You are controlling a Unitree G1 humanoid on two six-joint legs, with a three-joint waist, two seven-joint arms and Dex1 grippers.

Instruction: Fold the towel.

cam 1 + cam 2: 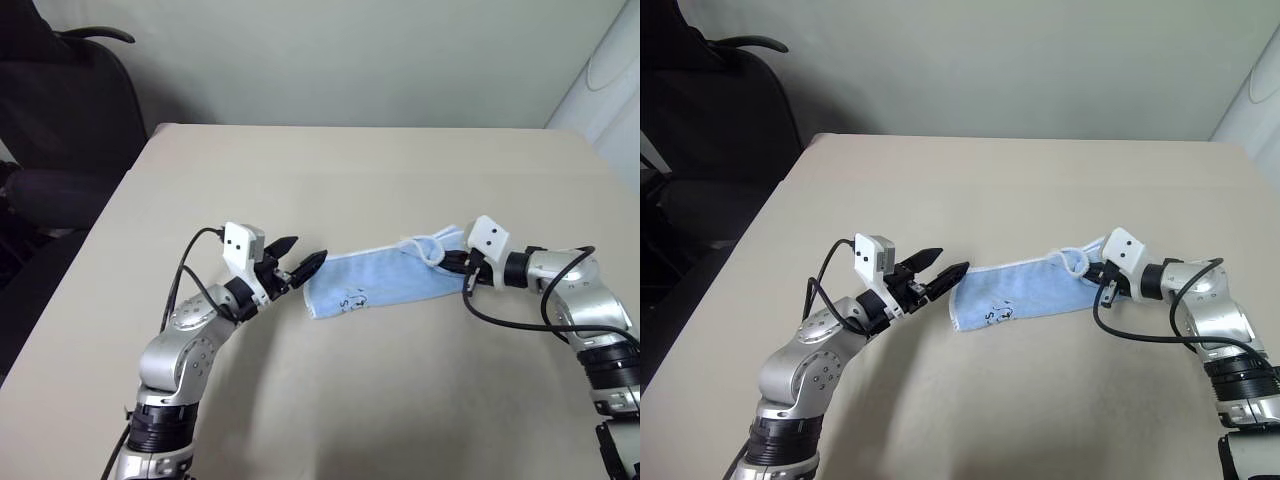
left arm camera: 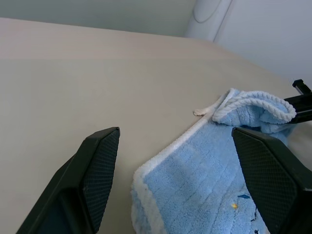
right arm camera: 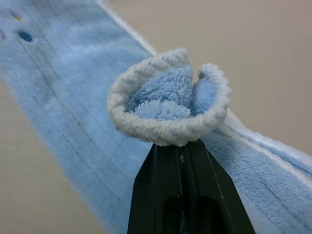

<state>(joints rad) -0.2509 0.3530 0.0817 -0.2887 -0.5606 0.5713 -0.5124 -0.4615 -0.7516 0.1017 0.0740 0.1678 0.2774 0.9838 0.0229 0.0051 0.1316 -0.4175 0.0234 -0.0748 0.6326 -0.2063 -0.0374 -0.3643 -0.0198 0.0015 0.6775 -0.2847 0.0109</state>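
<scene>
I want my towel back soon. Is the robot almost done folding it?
Not yet, but it has started. The towel lies on the table as a long narrow strip, so it looks folded over once already. Right now the right gripper pinches one bunched end of it shut, while the left gripper waits open at the other end. What seems left is bringing the two ends together and laying it flat.

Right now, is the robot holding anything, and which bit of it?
Yes. The right gripper has its fingers pinched shut on a bunched, white-edged corner of the blue towel. The left gripper is open beside the towel's other end, holding nothing.
</scene>
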